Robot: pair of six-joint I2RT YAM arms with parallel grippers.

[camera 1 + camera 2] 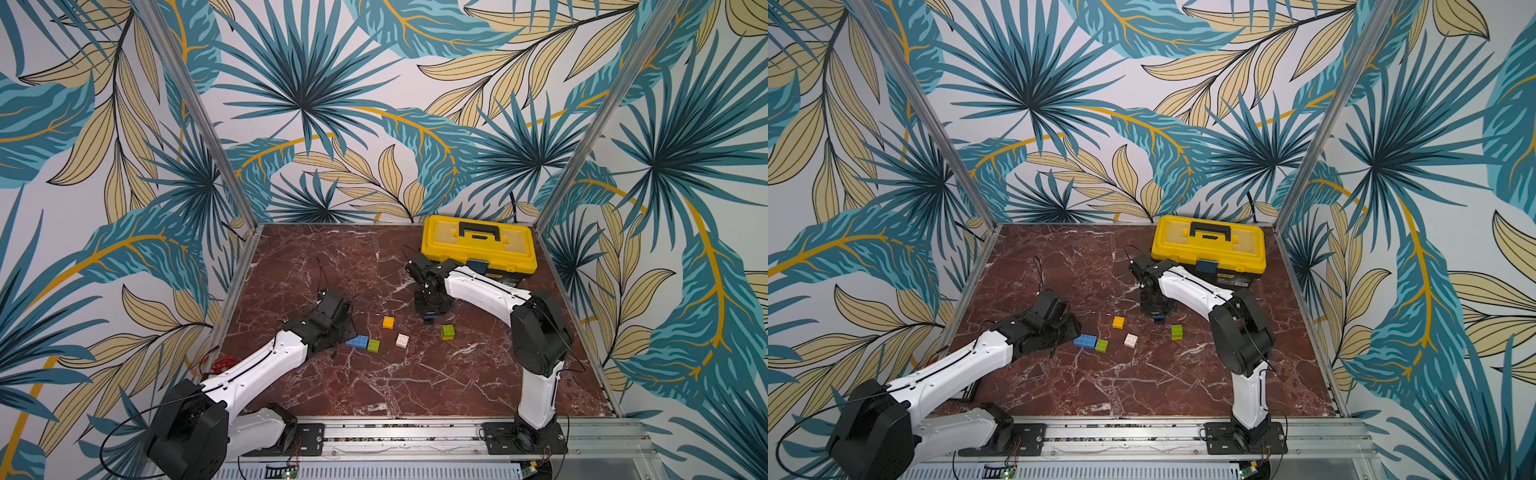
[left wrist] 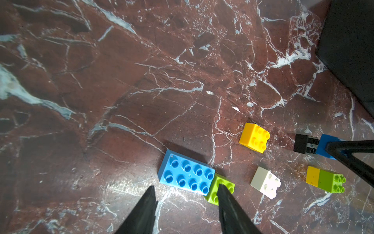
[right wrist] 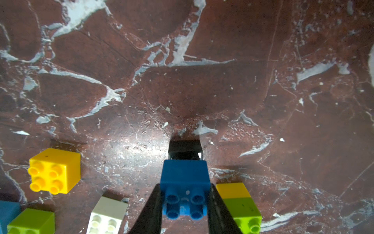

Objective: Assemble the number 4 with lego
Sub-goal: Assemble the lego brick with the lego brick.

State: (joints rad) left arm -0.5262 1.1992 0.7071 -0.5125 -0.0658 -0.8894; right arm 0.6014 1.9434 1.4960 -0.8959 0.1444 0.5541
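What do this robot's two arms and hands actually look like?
Both the left arm and right arm have smooth white shells between chunky black joints, with a thin black cable running along each. Each is mounted on a black plate bolted to a metal rail. The left hand and right hand end in two slim black fingers tapering to points.

Robotics lab test cell. Aluminium posts [image 1: 195, 108] and leaf-printed wall panels [image 1: 332, 83] enclose a marble-patterned table [image 1: 374, 386]. The left arm [image 1: 257, 361] and right arm [image 1: 538, 374] are bolted to a front rail [image 1: 399, 434].
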